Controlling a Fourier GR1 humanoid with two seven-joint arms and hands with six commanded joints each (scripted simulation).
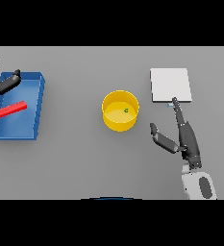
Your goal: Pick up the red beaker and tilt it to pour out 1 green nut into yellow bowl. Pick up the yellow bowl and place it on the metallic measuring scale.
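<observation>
At the far left edge of the grey table [75, 158] the left hand [3, 85] was seen above the back corner of a blue tray [36, 110], with its dark fingers straight and spread apart, holding nothing. Inside this tray lay the red beaker [7, 111] on its side, as a long red shape that pointed slantwise from the picture's left edge toward the tray's middle; the hand was near it but did not grip it. Well apart to the right, near the middle of the table, stood the yellow bowl [119, 111] upright, and one small green nut [126, 111] rested on its bottom, a little right of the centre. Further right and slightly behind the bowl lay the metallic measuring scale [170, 85], a pale flat square with nothing on it. In front of the scale was the right hand [188, 141], open: its fingers were stretched forward, with the tips reaching the scale's near edge, and the thumb stood out sideways toward the bowl without touching it.
</observation>
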